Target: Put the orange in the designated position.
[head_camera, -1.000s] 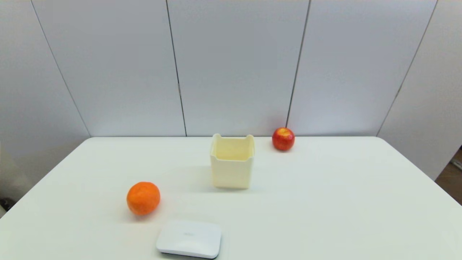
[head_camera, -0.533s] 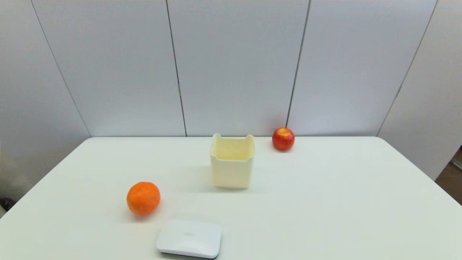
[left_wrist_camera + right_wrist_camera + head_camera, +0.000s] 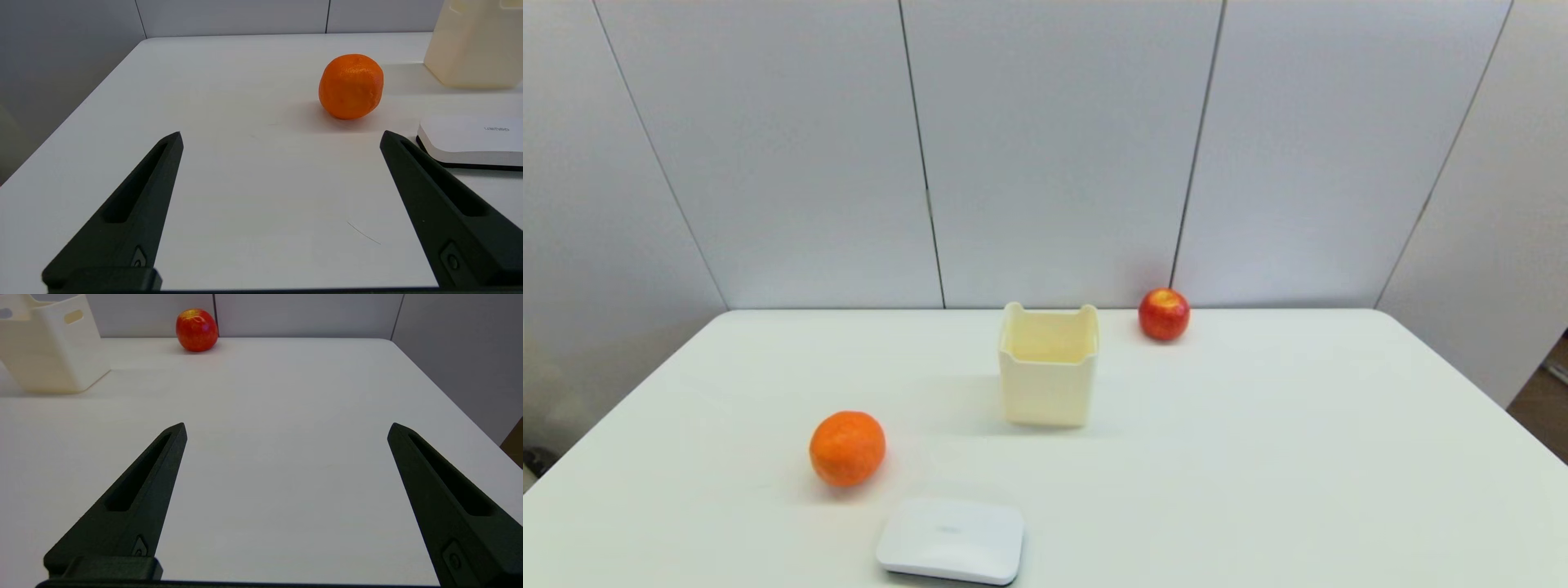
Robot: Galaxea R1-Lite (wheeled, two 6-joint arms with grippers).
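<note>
Waiting at the near edge of the white desk [image 3: 229,171], the left claw [image 3: 280,136] stands spread wide and empty, the orange [image 3: 351,86] ahead of it and slightly off toward one finger, well apart. A sound approach would likely centre the fruit between both fingers before closing gently at its widest girth. Only the left wrist view shows this line-up; the head view shows neither arm. The right claw [image 3: 287,428], equally wide and empty, faces the distant apple [image 3: 197,330] and cream box [image 3: 51,347].
</note>
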